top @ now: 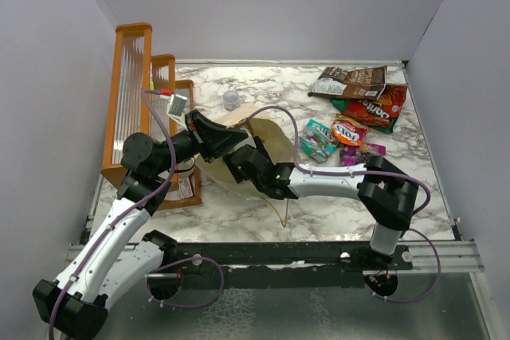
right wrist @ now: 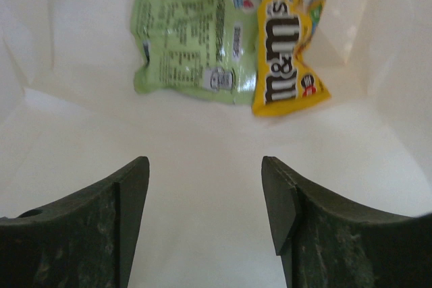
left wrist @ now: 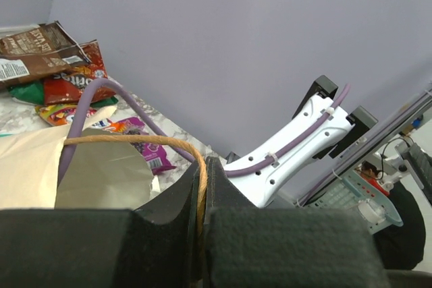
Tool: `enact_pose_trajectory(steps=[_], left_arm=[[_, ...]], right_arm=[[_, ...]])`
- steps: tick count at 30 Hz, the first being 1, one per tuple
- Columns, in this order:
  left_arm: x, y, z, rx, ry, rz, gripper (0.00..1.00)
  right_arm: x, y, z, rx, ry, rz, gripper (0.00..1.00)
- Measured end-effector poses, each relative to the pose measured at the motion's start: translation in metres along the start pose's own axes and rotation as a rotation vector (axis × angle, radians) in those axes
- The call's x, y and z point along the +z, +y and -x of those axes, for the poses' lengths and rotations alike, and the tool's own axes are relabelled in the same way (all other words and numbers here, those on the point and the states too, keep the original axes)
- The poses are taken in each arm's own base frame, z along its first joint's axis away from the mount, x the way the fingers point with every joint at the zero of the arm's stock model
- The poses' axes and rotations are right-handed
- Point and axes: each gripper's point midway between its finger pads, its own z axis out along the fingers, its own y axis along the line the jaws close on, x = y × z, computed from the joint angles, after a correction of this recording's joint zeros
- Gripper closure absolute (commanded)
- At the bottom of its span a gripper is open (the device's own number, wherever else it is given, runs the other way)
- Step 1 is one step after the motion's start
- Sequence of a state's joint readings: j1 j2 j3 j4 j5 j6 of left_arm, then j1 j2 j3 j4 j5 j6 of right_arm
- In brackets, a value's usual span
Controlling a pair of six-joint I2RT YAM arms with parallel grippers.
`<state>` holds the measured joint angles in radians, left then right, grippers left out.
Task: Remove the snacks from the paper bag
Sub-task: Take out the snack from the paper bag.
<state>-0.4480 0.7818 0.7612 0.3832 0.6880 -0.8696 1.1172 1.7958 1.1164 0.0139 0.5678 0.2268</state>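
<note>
The cream paper bag (top: 267, 139) lies at the table's middle. My left gripper (top: 239, 138) is shut on its tan loop handle (left wrist: 200, 180), which runs pinched between the jaws beside the bag's edge (left wrist: 40, 166). My right gripper (right wrist: 206, 193) is open inside the bag, nothing between its fingers. Beyond it, on the bag's white inside, lie a green packet (right wrist: 192, 48) and a yellow candy pack (right wrist: 287, 38). Out on the table to the right are a brown chip bag (top: 351, 81), a red chip bag (top: 378, 105), a teal-pink packet (top: 316, 139), an orange packet (top: 349, 129) and a purple pouch (top: 362, 151).
An orange-framed wooden rack (top: 135, 101) stands at the left, close behind my left arm. A small clear cup (top: 231, 99) sits just behind the bag. Purple cables loop over both arms. Grey walls close in the table on three sides.
</note>
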Motion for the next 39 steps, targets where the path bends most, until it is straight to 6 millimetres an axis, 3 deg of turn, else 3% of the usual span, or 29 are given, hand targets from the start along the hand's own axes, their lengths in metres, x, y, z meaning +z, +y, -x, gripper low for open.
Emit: enact_pose_trajectory(steps=[7,15,18,22,26,32,39], left_arm=[[0.005,0.003,-0.008,-0.018,0.029,-0.001,1.0],[0.013,-0.005,0.013,0.041,0.008,0.008,1.0],[0.014,-0.003,0.011,0.034,0.016,0.01,1.0],[0.018,0.0,0.006,0.02,0.034,0.01,1.0],[0.021,-0.001,-0.001,0.008,0.057,-0.003,1.0],[0.023,0.0,-0.011,-0.009,0.1,-0.007,1.0],[0.023,-0.003,-0.011,-0.001,0.112,-0.008,1.0]], right_arm=[[0.022,0.005,-0.005,-0.076,-0.029,-0.001,0.47],[0.026,0.004,-0.011,-0.2,-0.035,0.027,0.39],[0.027,-0.001,-0.017,-0.251,-0.031,0.024,0.37],[0.032,-0.007,-0.008,-0.271,-0.068,0.015,0.37],[0.047,-0.005,0.001,-0.263,-0.128,0.002,0.37],[0.086,0.0,-0.001,-0.242,-0.159,-0.027,0.41],[0.103,-0.005,-0.009,-0.227,-0.155,-0.048,0.57]])
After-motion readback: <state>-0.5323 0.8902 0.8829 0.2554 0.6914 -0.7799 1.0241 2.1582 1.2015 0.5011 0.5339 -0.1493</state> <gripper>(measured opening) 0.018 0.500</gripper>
